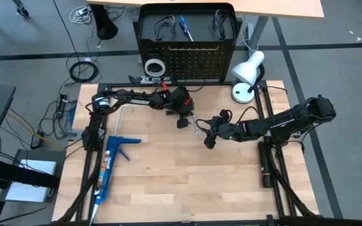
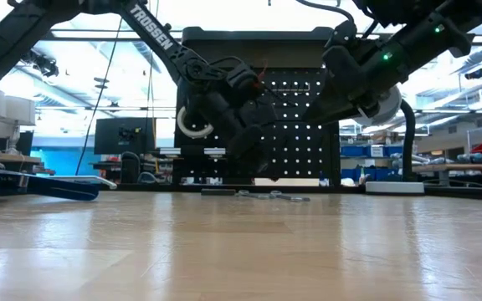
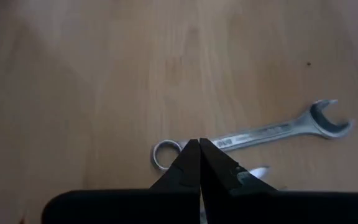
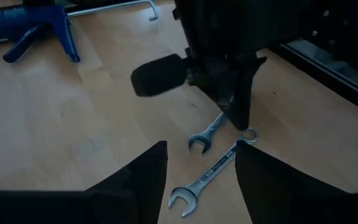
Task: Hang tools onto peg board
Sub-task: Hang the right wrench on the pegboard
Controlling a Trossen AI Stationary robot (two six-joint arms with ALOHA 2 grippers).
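Note:
Two silver wrenches [image 4: 219, 165] [image 4: 207, 132] lie flat and side by side on the wooden table [image 1: 187, 182], in front of the black peg board [image 1: 187, 63]. My left gripper [image 3: 199, 146] is shut and slants down just above the ring end [image 3: 164, 155] of one wrench [image 3: 272, 129]. My right gripper [image 4: 201, 149] stands open on the near right side of the wrenches [image 1: 197, 127], above the table, with nothing between its fingers. On the peg board hangs a white tape ring [image 1: 154, 66]. A blue-handled screwdriver [image 1: 185, 28] and black wire loops [image 1: 164, 26] lie on top of it.
A blue caulking gun [image 1: 109, 164] lies at the table's left. A white desk lamp [image 1: 247, 72] stands at the far right corner beside the peg board. A black strip with white marks [image 1: 148, 80] lies at the board's foot. Bare wood spreads toward the near edge.

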